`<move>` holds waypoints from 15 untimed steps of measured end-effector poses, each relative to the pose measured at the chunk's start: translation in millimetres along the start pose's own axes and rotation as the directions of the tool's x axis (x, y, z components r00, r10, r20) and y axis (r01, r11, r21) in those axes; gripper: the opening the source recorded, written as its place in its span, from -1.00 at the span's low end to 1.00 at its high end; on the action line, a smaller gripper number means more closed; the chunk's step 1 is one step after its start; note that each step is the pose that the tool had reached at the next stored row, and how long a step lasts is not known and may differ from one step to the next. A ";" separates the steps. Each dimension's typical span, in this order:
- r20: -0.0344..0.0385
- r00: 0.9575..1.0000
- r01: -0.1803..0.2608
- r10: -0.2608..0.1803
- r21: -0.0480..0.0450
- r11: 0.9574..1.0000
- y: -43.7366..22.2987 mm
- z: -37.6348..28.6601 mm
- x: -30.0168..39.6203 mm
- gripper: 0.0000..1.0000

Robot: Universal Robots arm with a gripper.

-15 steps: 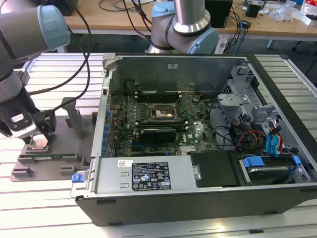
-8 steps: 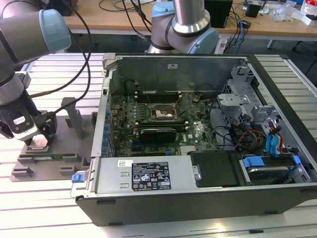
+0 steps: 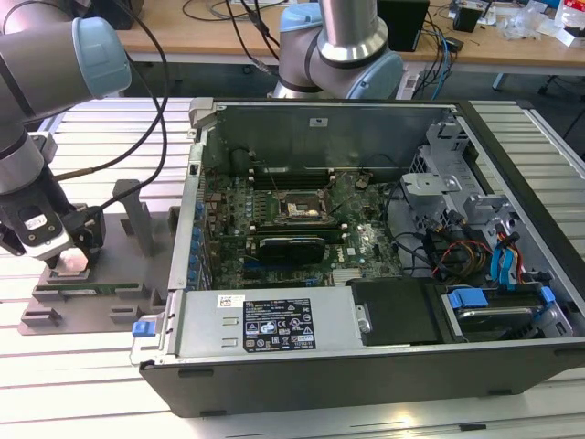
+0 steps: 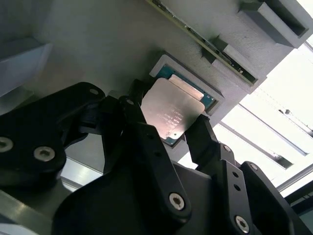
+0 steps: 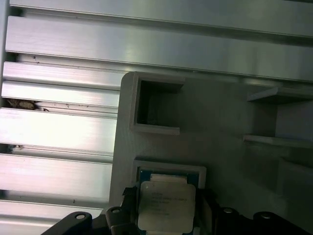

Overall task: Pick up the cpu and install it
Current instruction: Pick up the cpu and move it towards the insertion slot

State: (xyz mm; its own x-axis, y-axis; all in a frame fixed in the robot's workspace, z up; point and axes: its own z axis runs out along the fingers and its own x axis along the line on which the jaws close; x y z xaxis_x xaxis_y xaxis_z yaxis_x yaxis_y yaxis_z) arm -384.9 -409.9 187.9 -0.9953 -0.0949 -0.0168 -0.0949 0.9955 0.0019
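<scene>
Pickup stage: I see the black two-finger gripper (image 4: pixel 167 113) part open around the small square silver-topped cpu (image 4: pixel 172 108), at its recess in the grey plastic holder tray (image 3: pixel 114 270), exterior view's left. The dark metal-framed motherboard socket (image 3: pixel 302 208) looks unfilled; installation outstanding.

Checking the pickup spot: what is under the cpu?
The cpu sits over a raised square pocket in the grey holder tray. The pocket's floor is hidden by the chip itself.
</scene>
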 end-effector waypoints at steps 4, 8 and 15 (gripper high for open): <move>0.000 1.000 0.000 0.000 0.000 1.000 0.0 0.0 0.0 0.11; 0.000 1.000 0.000 0.000 0.000 1.000 0.0 0.1 0.0 0.11; 0.001 1.000 0.000 0.000 0.000 1.000 0.1 -0.7 -0.1 0.11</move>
State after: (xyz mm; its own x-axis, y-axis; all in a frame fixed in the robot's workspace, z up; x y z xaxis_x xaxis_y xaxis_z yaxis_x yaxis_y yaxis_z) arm -384.8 -409.8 188.6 -0.9953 -0.0948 -0.0173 -0.0949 0.9955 0.0021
